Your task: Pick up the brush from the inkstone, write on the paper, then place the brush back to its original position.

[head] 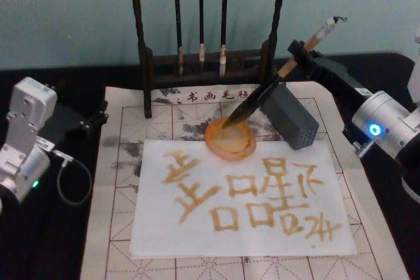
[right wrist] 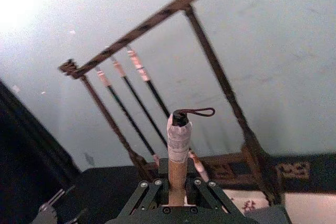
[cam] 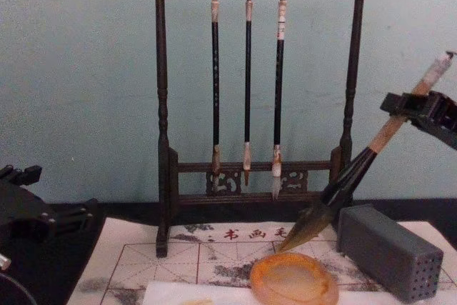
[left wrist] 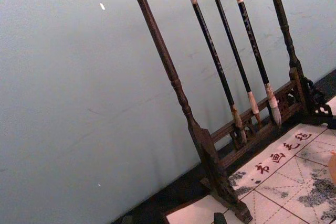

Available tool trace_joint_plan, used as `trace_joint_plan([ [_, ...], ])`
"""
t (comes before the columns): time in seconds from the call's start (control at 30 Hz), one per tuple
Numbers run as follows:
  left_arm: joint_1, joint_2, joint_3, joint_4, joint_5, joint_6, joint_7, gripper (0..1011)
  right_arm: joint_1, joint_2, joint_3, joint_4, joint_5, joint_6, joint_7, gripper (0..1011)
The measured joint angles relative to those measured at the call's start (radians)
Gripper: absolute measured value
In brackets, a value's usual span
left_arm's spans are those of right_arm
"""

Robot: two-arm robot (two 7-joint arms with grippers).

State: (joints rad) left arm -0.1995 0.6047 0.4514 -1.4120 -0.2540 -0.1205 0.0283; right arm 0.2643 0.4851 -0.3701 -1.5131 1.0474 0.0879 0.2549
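Though the paper point(head: 197, 240) already bears ochre characters point(head: 266, 201), we judge both the writing and the return left: the brush point(head: 262, 100) hangs tip-down over the inkstone point(head: 231, 142), below our right pincer point(head: 296, 56), closed on its handle; the left pincer point(head: 92, 120) sits parked far aside.

I am at a calligraphy writing station, set against a plain pale blue-green wall point(cam: 78, 91). On my black bench point(head: 46, 247) lies a gridded felt writing mat point(head: 118, 162) with red printed characters point(head: 216, 95) along its far edge. On the mat is a white sheet of paper point(head: 170, 237) bearing brushed tan characters point(head: 262, 201). Behind it stands a dark carved wooden brush rack point(cam: 161, 105) hung with three thin brushes point(cam: 247, 83). Also on the mat are an amber inkstone point(head: 231, 141), a large brush point(head: 257, 100) slanting down to it, and a grey holed block point(head: 292, 119).
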Motion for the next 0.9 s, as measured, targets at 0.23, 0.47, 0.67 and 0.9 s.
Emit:
trace_joint_plan([
  [0.23, 0.0, 0.0, 0.0, 0.0, 0.0, 0.0, 0.0, 1001, -0.022, 0.023, -0.004, -0.036, -0.067, -0.049, 0.064, 197],
  [0.47, 0.0, 0.0, 0.0, 0.0, 0.0, 0.0, 0.0, 1001, -0.06, 0.041, 0.015, -0.068, -0.099, -0.083, 0.109, 197],
  [0.67, 0.0, 0.0, 0.0, 0.0, 0.0, 0.0, 0.0, 1001, -0.111, 0.071, 0.047, -0.098, -0.117, -0.117, 0.156, 195],
  [0.9, 0.0, 0.0, 0.0, 0.0, 0.0, 0.0, 0.0, 1001, -0.169, 0.111, 0.085, -0.125, -0.138, -0.162, 0.228, 197],
])
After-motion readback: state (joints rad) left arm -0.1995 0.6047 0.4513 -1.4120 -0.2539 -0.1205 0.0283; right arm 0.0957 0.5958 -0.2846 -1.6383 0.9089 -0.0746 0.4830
